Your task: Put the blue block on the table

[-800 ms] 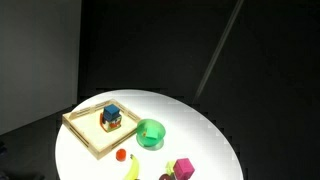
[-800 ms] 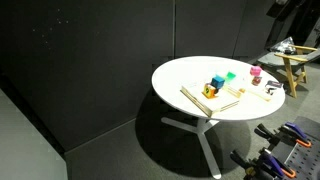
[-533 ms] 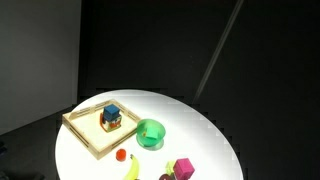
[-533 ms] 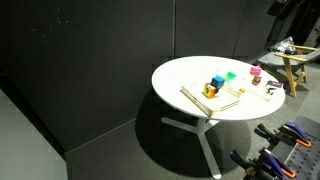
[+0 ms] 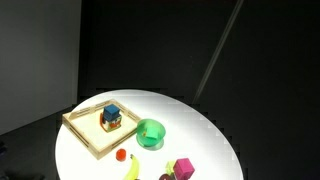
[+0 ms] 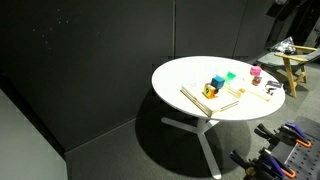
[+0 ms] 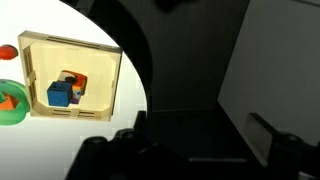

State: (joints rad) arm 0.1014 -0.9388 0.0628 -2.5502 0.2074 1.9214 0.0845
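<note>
The blue block [image 5: 111,111] sits on top of an orange cube [image 5: 112,123] inside the square light-wood tray [image 5: 85,135] on the round white table [image 5: 200,135]. It shows in both exterior views [image 6: 217,80] and in the wrist view [image 7: 59,96], where the orange cube [image 7: 77,85] is right beside it. My gripper [image 7: 195,150] appears in the wrist view, as dark fingers [image 7: 262,135] set wide apart at the bottom edge. It is open, empty, high above and well off to the side of the tray [image 7: 100,60]. The arm is out of the first exterior view, but shows at the top right of the second.
A green bowl [image 5: 150,133] stands beside the tray, and also shows in the wrist view [image 7: 10,108]. A magenta cube [image 5: 184,168], a yellow banana [image 5: 132,169] and a small red item [image 5: 120,155] lie near the table's front edge. Dark walls surround the table [image 6: 190,72].
</note>
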